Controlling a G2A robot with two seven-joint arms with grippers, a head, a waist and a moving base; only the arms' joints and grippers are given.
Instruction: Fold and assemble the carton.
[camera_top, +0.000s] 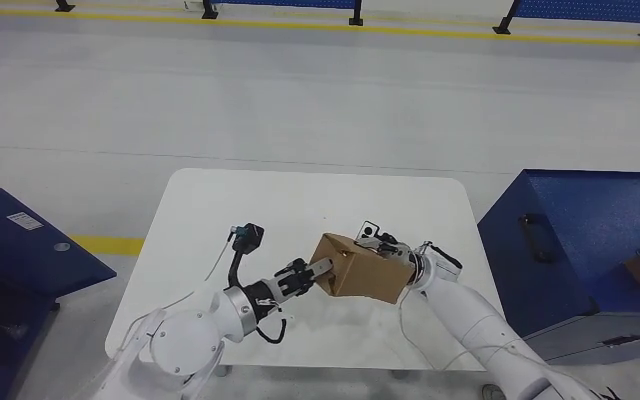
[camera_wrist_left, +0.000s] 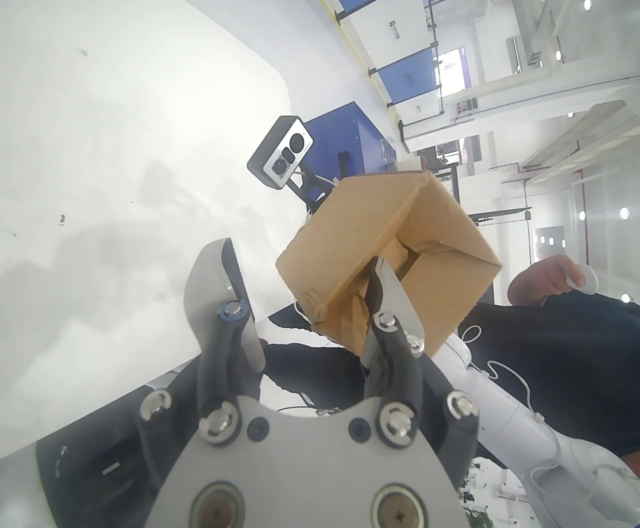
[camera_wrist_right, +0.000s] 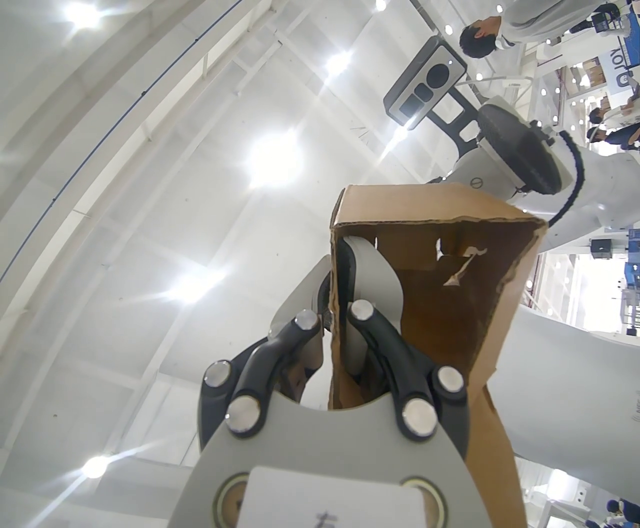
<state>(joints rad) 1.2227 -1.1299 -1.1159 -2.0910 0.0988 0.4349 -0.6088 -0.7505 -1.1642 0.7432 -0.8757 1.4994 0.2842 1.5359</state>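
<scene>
Carton (camera_top: 362, 268) is hanging above the table (camera_top: 250, 210), right hand (camera_wrist_right: 340, 270) pinching one wall, left hand (camera_wrist_left: 300, 257) part open, one finger between its flaps.

No text is readable to me. A white label (camera_wrist_right: 332, 495) on the base of my right gripper (camera_wrist_right: 336, 260), behind the carton (camera_wrist_right: 450, 300), shows a cut-off mark; a sticker (camera_top: 24, 222) on the blue bin (camera_top: 50, 265) left of the carton is too small
</scene>
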